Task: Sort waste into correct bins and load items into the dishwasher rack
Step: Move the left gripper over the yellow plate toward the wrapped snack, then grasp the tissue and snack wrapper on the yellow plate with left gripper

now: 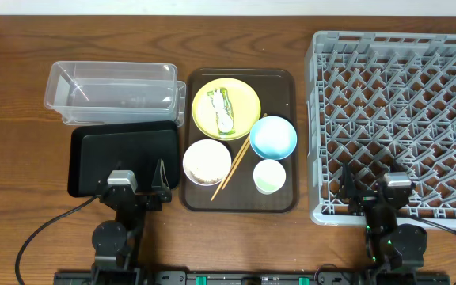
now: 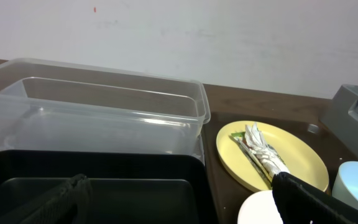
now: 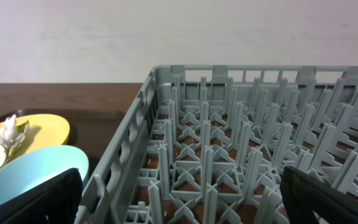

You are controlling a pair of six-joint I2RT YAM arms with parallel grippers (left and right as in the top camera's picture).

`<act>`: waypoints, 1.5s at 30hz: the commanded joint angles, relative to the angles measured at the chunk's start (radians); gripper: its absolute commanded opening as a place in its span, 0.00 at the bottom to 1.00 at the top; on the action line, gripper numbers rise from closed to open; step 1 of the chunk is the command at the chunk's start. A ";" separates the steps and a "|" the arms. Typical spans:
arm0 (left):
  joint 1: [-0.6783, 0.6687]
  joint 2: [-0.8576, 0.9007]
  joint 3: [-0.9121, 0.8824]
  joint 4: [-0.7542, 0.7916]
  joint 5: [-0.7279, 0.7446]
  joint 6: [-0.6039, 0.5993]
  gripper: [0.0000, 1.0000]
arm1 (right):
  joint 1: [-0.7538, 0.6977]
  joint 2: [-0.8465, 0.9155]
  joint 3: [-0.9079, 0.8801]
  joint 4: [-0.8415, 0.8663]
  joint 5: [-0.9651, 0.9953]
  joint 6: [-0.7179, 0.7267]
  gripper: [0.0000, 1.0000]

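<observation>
Spread apart and empty at 6 o'clock of the black tray (image 1: 93, 154): left gripper (image 1: 133, 180). Likewise released, at 6 o'clock wall of dishwasher rack (image 1: 317, 119): right gripper (image 1: 373, 190). Wrapper (image 1: 225, 111) on yellow plate (image 1: 248, 96).

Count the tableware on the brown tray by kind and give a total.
Plates: 1, the yellow plate
Bowls: 2, the light blue bowl and the white bowl
Cups: 1, the small pale green cup
Pairs of wooden chopsticks: 1
Total: 5
</observation>
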 commanded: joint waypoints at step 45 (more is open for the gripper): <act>0.003 1.182 0.979 -0.811 0.202 -0.037 0.91 | 0.009 0.948 0.824 -0.621 0.093 0.004 0.99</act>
